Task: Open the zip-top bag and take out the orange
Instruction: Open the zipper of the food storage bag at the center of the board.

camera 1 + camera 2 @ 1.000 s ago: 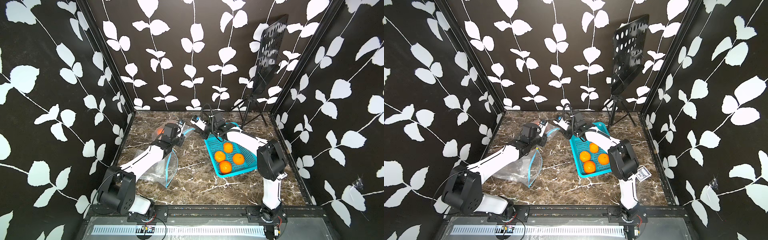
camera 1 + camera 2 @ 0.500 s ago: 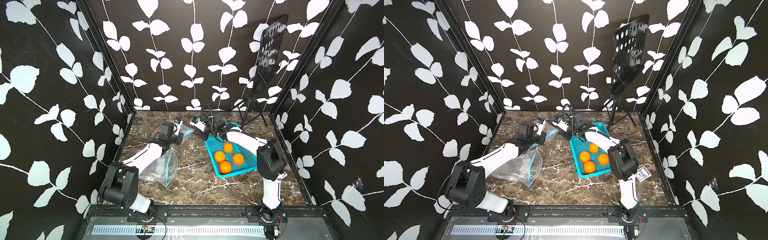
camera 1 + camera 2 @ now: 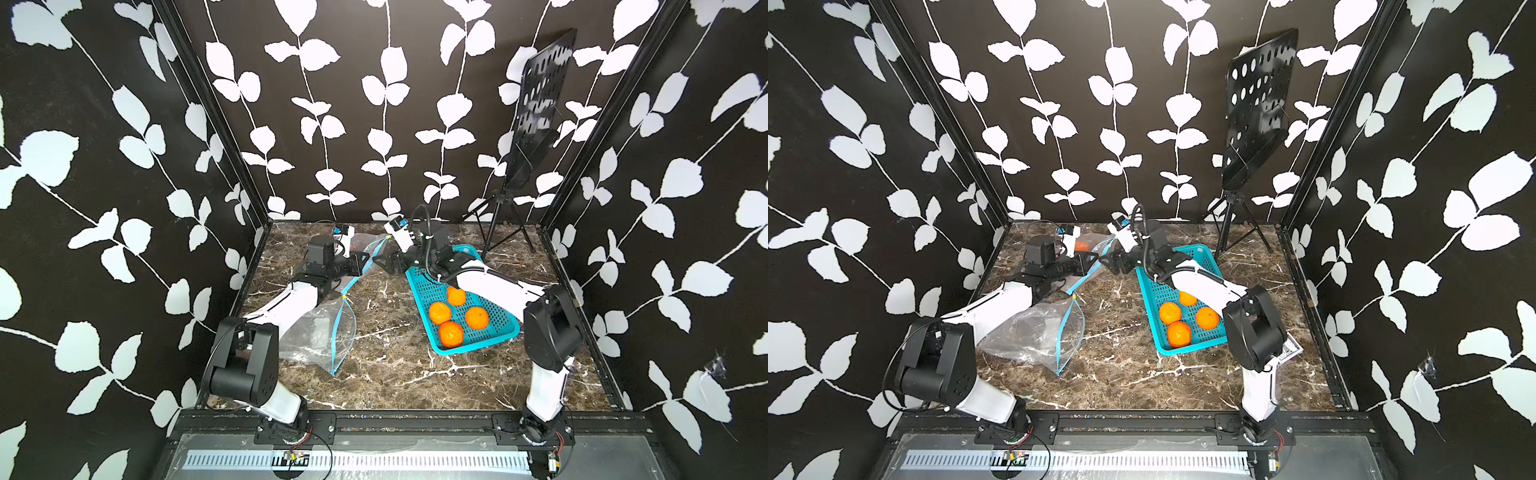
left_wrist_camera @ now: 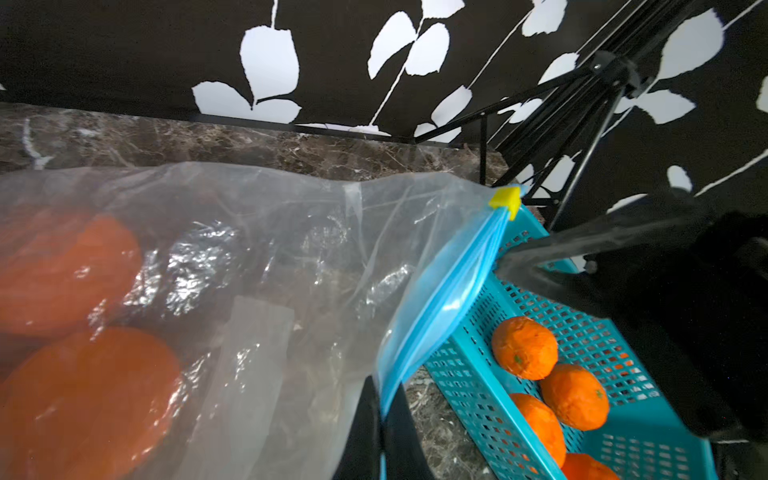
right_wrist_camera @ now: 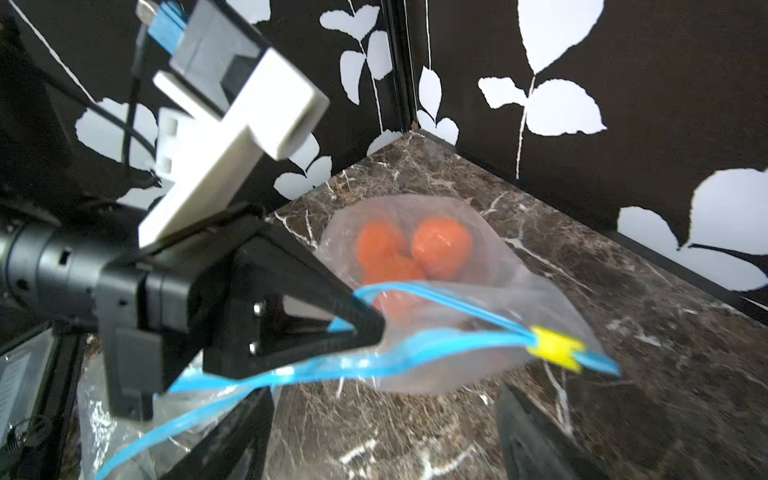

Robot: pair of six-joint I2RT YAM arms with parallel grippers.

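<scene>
Beyond left pincer (image 5: 372, 328) pinching zip-top bag (image 5: 498, 299) rim, oranges (image 5: 442, 245); right pincer (image 3: 381, 262) spread.

Lab test booth, leaf-print walls (image 3: 374, 104), marble tabletop (image 3: 395, 365)

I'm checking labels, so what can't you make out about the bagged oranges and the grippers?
Orange count in the zip-top bag: oranges overlap behind plastic, right wrist view; cut off by left wrist view's edge.
Whether the right gripper touches it: fingers blurred in left wrist view, overlapping the bag's blue rim in right wrist view, tiny in both top views.
</scene>
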